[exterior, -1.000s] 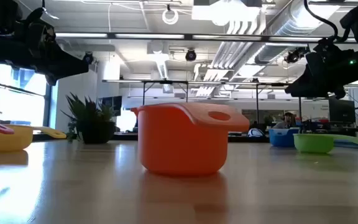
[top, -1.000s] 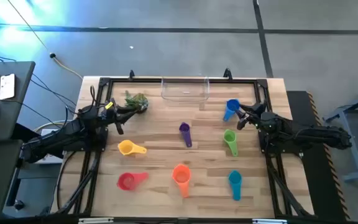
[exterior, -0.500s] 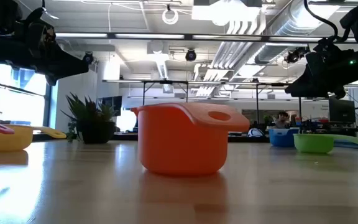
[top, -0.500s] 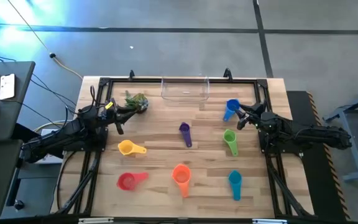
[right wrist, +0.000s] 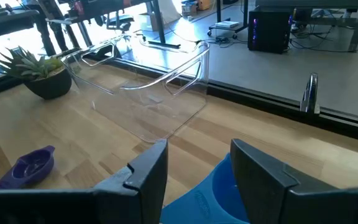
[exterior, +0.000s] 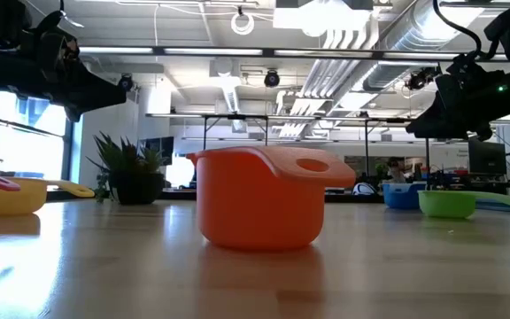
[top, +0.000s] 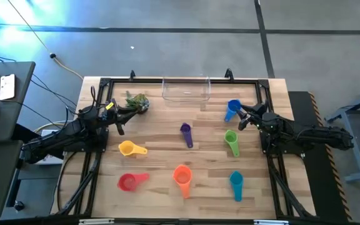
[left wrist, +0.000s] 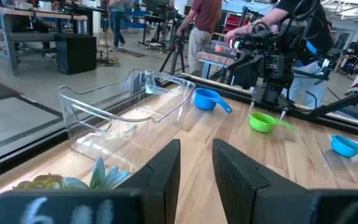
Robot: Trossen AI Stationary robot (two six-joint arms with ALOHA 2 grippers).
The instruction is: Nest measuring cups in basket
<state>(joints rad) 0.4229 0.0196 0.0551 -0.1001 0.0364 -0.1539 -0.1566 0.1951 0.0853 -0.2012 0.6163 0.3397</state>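
Note:
The clear basket [top: 186,89] stands at the table's far edge. Seven cups lie apart on the table: blue [top: 232,109], purple [top: 186,134], green [top: 231,142], yellow [top: 130,149], red [top: 129,181], orange [top: 182,177] and teal [top: 236,183]. My left gripper [top: 127,112] is open and empty, raised beside the small plant [top: 137,101], and points toward the basket [left wrist: 129,112]. My right gripper [top: 242,117] is open and empty, raised just by the blue cup [right wrist: 229,193], which shows between its fingers in the right wrist view.
The small potted plant [left wrist: 73,183] stands left of the basket, close under my left gripper. A black frame [top: 105,82] runs along the table's edges. Bare wood lies between the cups and in front of the basket. People stand in the room beyond the table.

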